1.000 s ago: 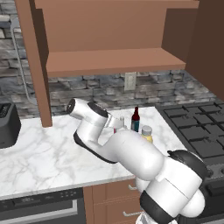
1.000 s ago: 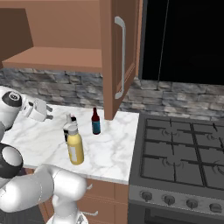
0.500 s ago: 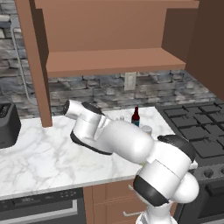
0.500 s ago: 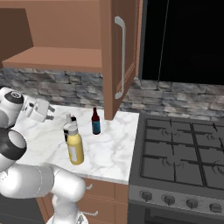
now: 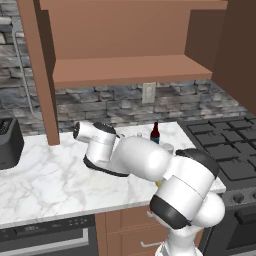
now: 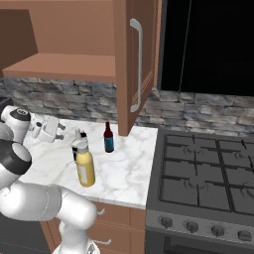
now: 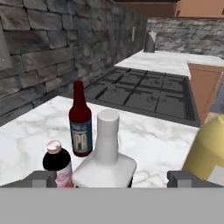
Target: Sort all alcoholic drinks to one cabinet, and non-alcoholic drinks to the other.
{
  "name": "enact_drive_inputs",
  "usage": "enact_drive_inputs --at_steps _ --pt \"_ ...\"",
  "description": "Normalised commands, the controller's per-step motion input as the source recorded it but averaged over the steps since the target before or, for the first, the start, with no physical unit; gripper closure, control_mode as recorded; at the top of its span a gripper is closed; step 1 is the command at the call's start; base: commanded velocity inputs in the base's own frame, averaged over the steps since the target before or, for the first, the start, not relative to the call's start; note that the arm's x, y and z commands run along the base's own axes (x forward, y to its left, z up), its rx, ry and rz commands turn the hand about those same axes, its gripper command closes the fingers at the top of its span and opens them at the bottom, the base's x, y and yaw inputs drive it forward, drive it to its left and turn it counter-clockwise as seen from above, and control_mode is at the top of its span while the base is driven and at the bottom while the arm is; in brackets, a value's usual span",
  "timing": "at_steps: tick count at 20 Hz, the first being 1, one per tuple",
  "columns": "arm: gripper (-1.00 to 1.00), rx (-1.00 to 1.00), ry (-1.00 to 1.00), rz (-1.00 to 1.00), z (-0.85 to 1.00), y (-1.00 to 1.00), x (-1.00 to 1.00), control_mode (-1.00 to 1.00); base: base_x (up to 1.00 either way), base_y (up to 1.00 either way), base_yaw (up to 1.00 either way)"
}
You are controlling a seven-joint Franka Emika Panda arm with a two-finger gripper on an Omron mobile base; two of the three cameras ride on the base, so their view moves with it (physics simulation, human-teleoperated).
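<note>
Squarely between the spread fingers [image 7: 43, 179]: whitish bottle [image 7: 105, 162].

You are looking at evenly lit, rendered pictures with no glare. Soft shadows are sitting under the cabinet shelf [image 5: 130, 70], and the hand view is looking slightly coarse and blurred.

Four bottles stand close together on the countertop [image 6: 124, 173], left of the stove [image 6: 208, 178] and below the open cabinet door [image 6: 135, 64]. The beer bottle [image 6: 108, 138] stands nearest the back wall. The juice bottle [image 6: 85, 166] stands nearest the front edge. Between them stand the long-necked bottle [image 7: 106, 162] and the small bottle [image 7: 58, 168], side by side. The end effector [image 6: 58, 130] hangs left of the group.
</note>
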Motion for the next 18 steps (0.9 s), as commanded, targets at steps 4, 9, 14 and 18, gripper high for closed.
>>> enact_drive_inputs --at_steps 4,9,14,18 --pt "-1.0 -0.01 0.0 0.0 -0.11 -0.12 0.13 -1.0 0.0 0.0 0.0" --pt "-1.0 0.0 0.0 0.0 -0.08 -0.1 0.16 -1.0 0.0 0.0 0.0" --pt "-1.0 -0.01 0.0 -0.01 -0.06 -0.11 0.02 -1.0 0.0 0.0 0.0" --pt "-1.0 -0.03 0.0 -0.03 -0.05 -0.11 0.0 -1.0 0.0 0.0 0.0"
